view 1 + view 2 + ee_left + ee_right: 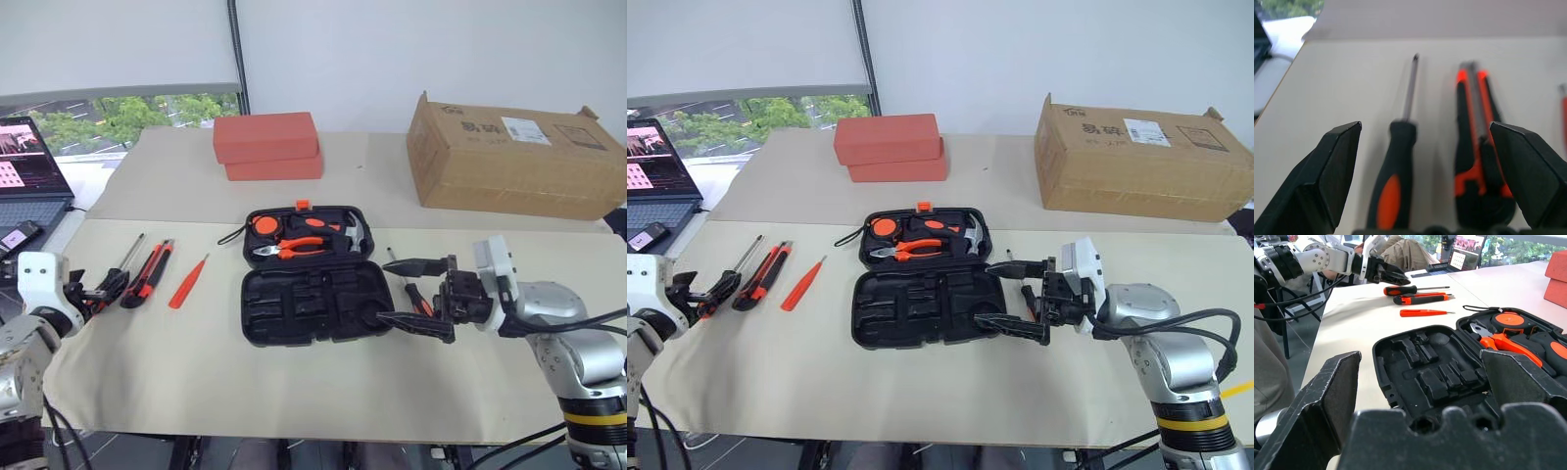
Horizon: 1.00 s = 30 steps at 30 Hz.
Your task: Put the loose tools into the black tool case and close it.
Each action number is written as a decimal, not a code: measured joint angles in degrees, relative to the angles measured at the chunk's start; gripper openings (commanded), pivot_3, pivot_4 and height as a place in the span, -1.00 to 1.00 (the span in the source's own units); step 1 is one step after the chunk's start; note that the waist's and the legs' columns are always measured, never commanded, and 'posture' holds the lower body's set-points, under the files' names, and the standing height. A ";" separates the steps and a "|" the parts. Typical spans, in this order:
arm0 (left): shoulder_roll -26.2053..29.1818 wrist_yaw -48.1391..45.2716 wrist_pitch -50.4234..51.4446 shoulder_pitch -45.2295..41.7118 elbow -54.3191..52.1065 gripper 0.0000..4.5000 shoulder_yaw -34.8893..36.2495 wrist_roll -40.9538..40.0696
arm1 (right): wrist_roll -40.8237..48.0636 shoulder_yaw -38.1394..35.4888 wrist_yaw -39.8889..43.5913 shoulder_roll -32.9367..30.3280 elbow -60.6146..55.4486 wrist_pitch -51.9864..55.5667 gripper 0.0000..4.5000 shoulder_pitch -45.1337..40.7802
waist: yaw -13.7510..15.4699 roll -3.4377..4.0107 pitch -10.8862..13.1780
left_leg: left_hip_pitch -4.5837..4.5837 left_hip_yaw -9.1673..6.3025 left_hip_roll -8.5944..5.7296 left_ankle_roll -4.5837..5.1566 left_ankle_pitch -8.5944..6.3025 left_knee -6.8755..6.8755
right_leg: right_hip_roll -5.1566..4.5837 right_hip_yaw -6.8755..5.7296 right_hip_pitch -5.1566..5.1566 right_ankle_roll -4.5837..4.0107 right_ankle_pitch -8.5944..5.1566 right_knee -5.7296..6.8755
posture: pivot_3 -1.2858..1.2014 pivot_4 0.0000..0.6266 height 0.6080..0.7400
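Observation:
The black tool case lies open mid-table, its near half bare recesses and its far half holding pliers, a hammer and a tape measure. To its left lie a screwdriver, a red-and-black utility knife and a slim red pen-like tool. My left gripper hovers open just short of the screwdriver's and knife's handles. A second screwdriver lies right of the case. My right gripper is open and empty above it, pointing at the case's right edge.
Two stacked red-orange boxes stand behind the case and a cardboard box sits at the back right. A laptop and a phone are off the table's left edge.

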 measured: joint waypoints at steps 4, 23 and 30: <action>1.59 -1.29 -0.16 -1.09 5.79 1.00 -1.11 2.47 | -0.03 -0.06 -0.66 0.03 -0.12 0.00 1.00 0.11 | 0.10 0.00 0.00 | 0.03 -0.03 0.00 0.09 -0.05 0.00 | -0.03 0.01 0.01 -0.03 0.02 0.02 | 0.03 -0.52 0.57; 0.96 -7.39 -6.76 -4.37 14.94 -0.57 -1.53 3.30 | 1.33 -0.50 -3.16 0.80 -1.49 0.19 1.00 0.72 | 0.02 -0.06 0.02 | 0.02 -0.06 0.01 -0.06 0.04 0.01 | -0.05 -0.01 0.00 -0.08 0.04 0.06 | 0.03 -0.52 0.57; -1.36 -10.79 -10.89 -6.02 12.21 -0.57 3.68 -3.05 | 6.57 -2.94 -6.00 2.39 -2.70 2.33 1.00 0.13 | 0.22 -0.15 0.02 | 0.02 -0.09 0.01 -0.12 0.08 0.05 | -0.08 -0.08 0.06 -0.12 0.07 0.07 | 0.03 -0.52 0.57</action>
